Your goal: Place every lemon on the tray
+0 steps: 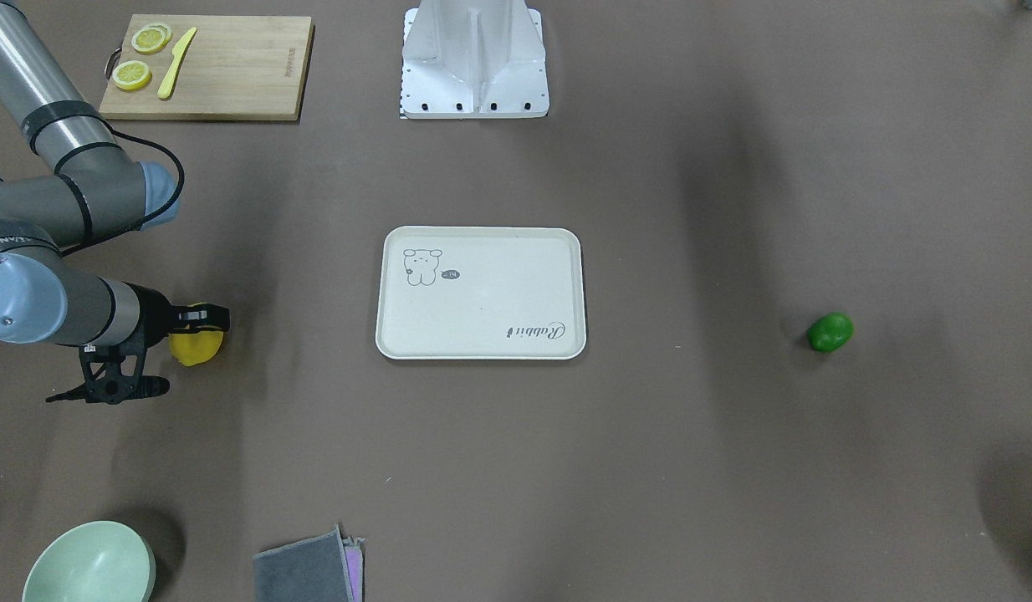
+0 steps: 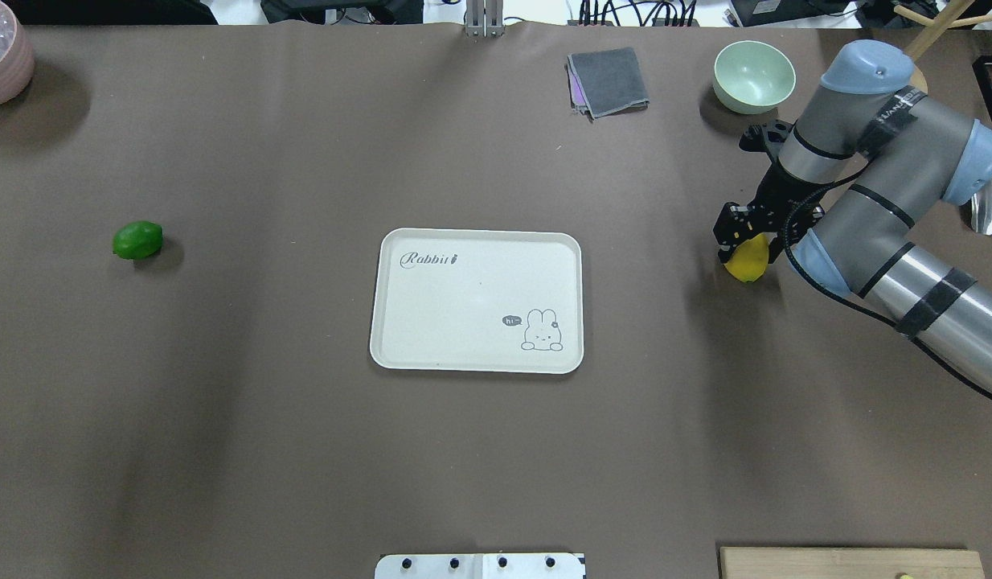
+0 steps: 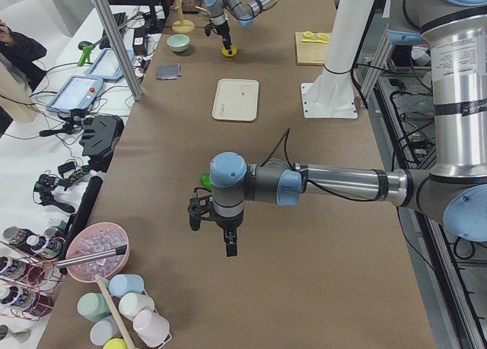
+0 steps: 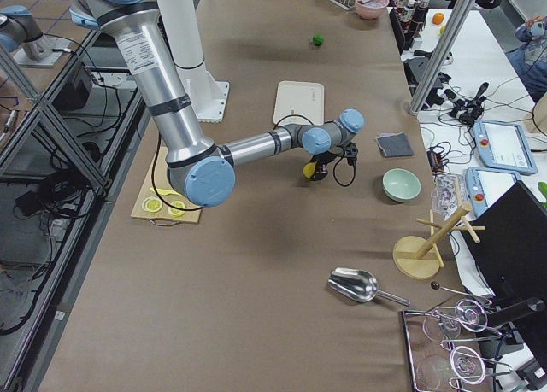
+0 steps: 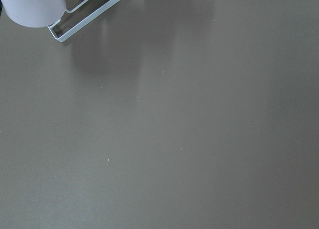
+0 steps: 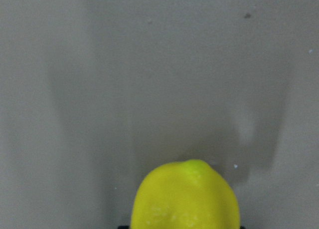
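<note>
Right wrist-mounted: right gripper is closing around yellow lemon, nub end toward frame top.

- Your overhead camera looks forward and down from above the robot's base. The front-facing one looks back at it, and both share the tray.
- Your two end cameras look along the table from opposite ends.
- Your right wrist camera sits very near the yellow lemon; the left sees mostly table, close up.
</note>
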Robot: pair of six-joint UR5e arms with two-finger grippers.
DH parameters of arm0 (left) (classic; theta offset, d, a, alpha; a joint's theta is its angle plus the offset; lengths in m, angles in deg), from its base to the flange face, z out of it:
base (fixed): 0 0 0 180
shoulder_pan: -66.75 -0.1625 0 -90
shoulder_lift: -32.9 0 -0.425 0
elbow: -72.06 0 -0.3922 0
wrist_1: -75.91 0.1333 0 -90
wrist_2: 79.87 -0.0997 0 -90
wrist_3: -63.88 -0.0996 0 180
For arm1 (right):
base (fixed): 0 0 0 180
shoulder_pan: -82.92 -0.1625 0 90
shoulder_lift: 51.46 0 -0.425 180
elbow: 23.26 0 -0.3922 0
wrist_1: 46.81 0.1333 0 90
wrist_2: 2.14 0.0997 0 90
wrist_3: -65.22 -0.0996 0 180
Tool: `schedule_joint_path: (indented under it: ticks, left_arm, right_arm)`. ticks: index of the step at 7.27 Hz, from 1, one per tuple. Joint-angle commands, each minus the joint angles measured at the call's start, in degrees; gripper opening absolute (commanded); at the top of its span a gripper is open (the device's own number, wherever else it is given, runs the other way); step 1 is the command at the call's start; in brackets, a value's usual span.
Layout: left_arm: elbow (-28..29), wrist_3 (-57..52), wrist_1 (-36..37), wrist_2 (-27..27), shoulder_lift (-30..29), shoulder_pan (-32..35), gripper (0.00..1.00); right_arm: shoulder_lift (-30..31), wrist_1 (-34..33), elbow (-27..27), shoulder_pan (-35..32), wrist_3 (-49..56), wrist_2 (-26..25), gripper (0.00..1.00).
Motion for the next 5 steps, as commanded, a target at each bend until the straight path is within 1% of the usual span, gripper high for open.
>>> schedule_joint_path:
  ticks: [1,3,4,5]
  left_arm:
    - [-0.07,-0.01,0.0,0.0,0.0,-0.01,0.98]
    - [0.02,-0.1,0.0,0.0,0.0,-0.01,0.98]
    - [-0.15,-0.1,0.0,0.0,0.0,-0.01,0.98]
    - [0.02,-0.1,-1.13,-0.09,0.0,-0.01,0.98]
  right_arm:
    - [-0.25,-0.11,0.32,-1.13,0.08,1.58,0.12]
    - [-3.83,-0.11,0.68,-0.87,-0.53,1.58,0.12]
    - [-7.42,-0.28,0.5,0.0,-0.88,1.58,0.13]
    - [-10.24,-0.98,0.59,1.84,-4.1,1.58,0.13]
